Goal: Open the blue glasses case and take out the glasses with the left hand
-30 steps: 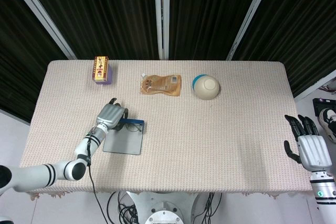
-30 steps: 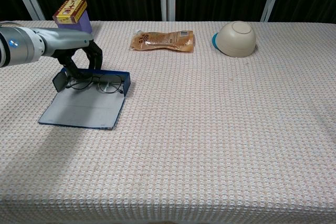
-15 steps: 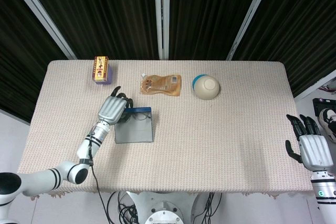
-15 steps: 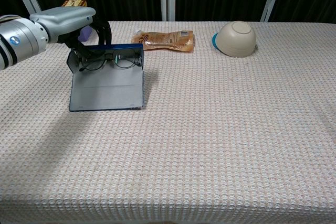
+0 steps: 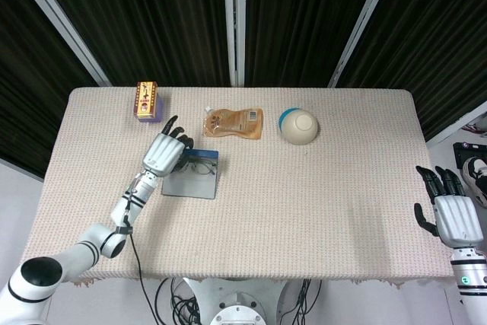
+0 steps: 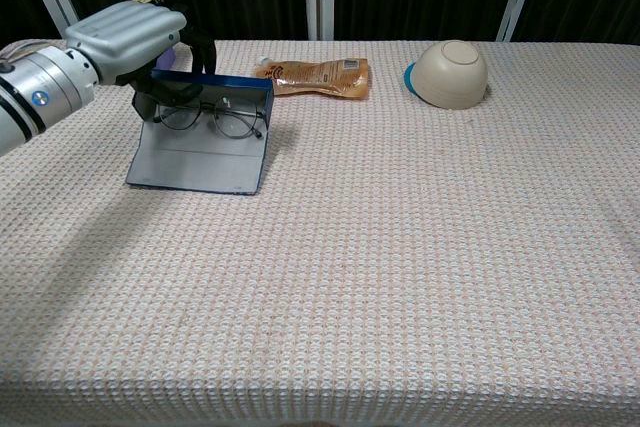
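Observation:
The blue glasses case (image 5: 192, 176) (image 6: 198, 152) is held open and tilted over the table's left half, its grey lid spread toward me. The dark-framed glasses (image 5: 199, 167) (image 6: 212, 119) sit in its far tray, slumped toward the lid. My left hand (image 5: 164, 154) (image 6: 125, 32) is at the case's left end, fingers curled around the tray's corner and gripping it. Whether the fingers also touch the glasses' temple is hidden. My right hand (image 5: 455, 218) hangs beyond the table's right edge, fingers spread and empty; it is outside the chest view.
A small yellow and purple box (image 5: 147, 101) stands at the back left, just behind my left hand. A tan pouch (image 5: 233, 122) (image 6: 312, 76) lies at the back centre. A cream bowl with a blue rim (image 5: 298, 126) (image 6: 451, 74) rests tipped beside it.
Over the last second my left hand drew the open case away from me and turned it. Since half a second ago the case shifted slightly left and the glasses slid lower in it.

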`<state>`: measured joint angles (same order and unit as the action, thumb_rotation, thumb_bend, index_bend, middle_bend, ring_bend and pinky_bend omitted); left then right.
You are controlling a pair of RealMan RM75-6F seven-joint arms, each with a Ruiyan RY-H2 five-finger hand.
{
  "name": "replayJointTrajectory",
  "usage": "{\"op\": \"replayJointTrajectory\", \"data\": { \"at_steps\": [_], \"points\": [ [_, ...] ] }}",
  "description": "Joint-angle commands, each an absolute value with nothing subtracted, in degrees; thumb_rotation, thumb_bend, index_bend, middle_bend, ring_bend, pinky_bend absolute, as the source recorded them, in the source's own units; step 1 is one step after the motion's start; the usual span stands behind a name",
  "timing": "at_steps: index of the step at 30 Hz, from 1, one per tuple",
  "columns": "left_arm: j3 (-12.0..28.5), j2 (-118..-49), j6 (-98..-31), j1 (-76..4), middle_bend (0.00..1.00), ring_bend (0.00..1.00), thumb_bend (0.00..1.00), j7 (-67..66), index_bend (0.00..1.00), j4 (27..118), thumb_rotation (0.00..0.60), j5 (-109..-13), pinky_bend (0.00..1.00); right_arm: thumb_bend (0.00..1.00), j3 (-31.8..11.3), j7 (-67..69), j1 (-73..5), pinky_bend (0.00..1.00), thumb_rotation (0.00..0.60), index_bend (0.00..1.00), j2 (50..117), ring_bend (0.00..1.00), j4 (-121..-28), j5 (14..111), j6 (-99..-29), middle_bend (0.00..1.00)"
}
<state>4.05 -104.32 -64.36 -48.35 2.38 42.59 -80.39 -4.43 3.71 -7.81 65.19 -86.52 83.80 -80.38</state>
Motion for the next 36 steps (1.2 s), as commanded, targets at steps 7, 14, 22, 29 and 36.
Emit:
{"op": "replayJointTrajectory", "data": {
  "at_steps": [7, 14, 22, 29, 36],
  "points": [
    [4.28, -105.04, -57.65, -51.23, 0.48, 0.23, 0.47, 6.65, 0.54, 37.76, 0.6, -82.03, 0.0, 0.45, -4.44, 3.69, -7.62, 0.0, 0.6, 0.0, 65.0, 0.0, -86.68, 83.62, -80.47, 0.14],
    [6.7, -100.19, -51.43, -51.45, 0.24, 0.06, 0.39, 8.15, 0.22, 46.2, 0.6, -78.54, 0.0, 0.45, -4.42, 4.01, -7.51, 0.0, 0.6, 0.0, 65.08, 0.0, -86.45, 83.78, -80.69, 0.13],
    [7.62, -92.58, -55.05, -47.37, 0.23, 0.06, 0.38, 3.21, 0.24, 62.87, 0.6, -76.58, 0.0, 0.45, -4.43, 4.11, -7.98, 0.0, 0.6, 0.0, 65.12, 0.0, -86.32, 84.61, -80.54, 0.13],
    [5.71, -86.72, -51.92, -45.37, 0.27, 0.09, 0.39, -7.94, 0.37, 78.44, 0.6, -71.4, 0.0, 0.45, -4.28, 4.26, -8.62, 0.0, 0.6, 0.0, 65.39, 0.0, -86.09, 85.3, -79.92, 0.14],
    [6.13, -86.71, -49.21, -46.27, 0.25, 0.09, 0.39, -18.8, 0.37, 82.2, 0.6, -62.05, 0.0, 0.45, -4.07, 5.17, -8.41, 0.0, 0.6, 0.0, 65.52, 0.0, -85.41, 85.49, -80.25, 0.13]
  ]
}}
